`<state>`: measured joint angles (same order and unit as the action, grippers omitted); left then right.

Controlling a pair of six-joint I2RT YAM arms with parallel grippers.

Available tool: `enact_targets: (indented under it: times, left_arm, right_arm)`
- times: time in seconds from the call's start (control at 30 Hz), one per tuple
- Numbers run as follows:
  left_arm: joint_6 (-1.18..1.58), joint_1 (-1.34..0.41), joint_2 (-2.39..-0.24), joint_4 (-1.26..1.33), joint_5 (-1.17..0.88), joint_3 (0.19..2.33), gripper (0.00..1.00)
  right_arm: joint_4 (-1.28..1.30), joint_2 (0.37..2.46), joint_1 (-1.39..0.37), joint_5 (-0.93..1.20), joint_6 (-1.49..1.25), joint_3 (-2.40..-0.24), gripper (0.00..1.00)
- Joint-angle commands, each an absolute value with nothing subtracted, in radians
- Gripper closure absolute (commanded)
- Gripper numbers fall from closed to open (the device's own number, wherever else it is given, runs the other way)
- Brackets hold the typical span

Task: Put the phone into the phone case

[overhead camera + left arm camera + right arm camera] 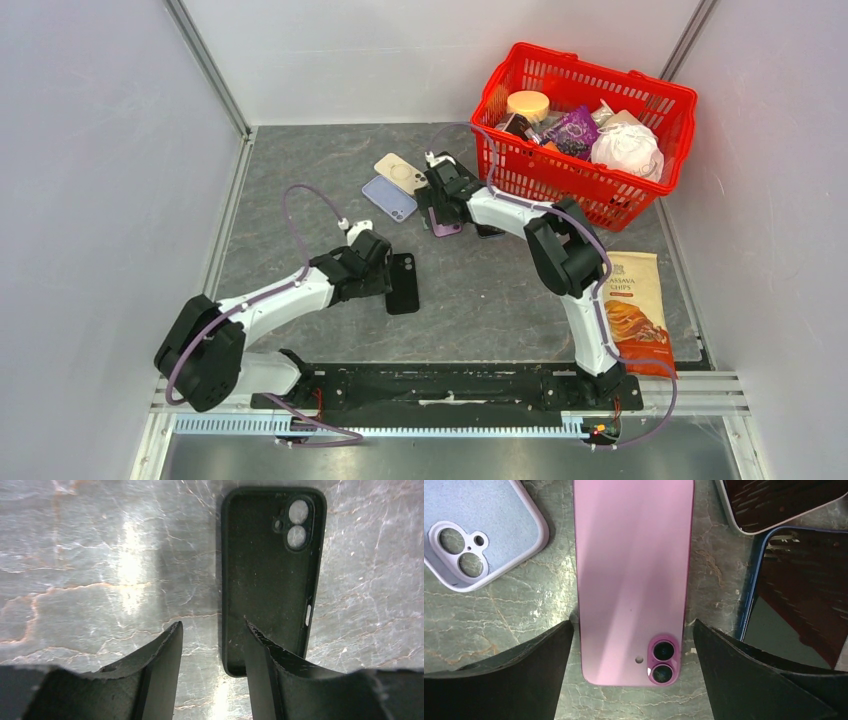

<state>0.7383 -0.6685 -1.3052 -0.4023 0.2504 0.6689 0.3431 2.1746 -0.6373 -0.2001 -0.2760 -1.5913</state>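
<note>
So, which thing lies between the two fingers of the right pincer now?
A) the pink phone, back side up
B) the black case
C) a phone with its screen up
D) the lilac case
A: in the right wrist view the pink phone lies back side up between the open fingers of the right pincer.
</note>
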Motion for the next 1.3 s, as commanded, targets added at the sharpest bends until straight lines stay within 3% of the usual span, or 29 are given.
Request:
enact_targets:
  times: [0.0,0.17,0.37,0.73,0.93,1.27]
  left_arm:
    - [0.801,-0.630,-1.246,-0.446,0.360,0.745,0.45]
    - [0.810,-0.530,-1.257,-0.384,0.252,0.792,0.45]
    - [0.815,-0.458,-1.373,-0.255,0.055,0.862,0.44]
    - [0.884,-0.447,-1.659,-0.082,-0.185,1.011,0.43]
    - [0.919,-0.445,-1.795,-0.004,-0.302,1.087,0.44]
    - [0.919,-0.446,-1.921,0.015,-0.332,1.135,0.47]
  right_arm:
    - [0.403,2.233,-0.680,-0.275,-0.261,-1.648,0.03]
    - [0.427,2.222,-0.681,-0.289,-0.284,-1.609,0.16]
    - [0.446,2.131,-0.677,-0.190,-0.312,-1.523,0.48]
    - [0.286,1.885,-0.590,0.227,-0.436,-1.217,0.50]
    - [0.251,1.850,-0.581,0.297,-0.459,-1.151,0.50]
    - [0.211,1.846,-0.561,0.347,-0.487,-1.126,0.49]
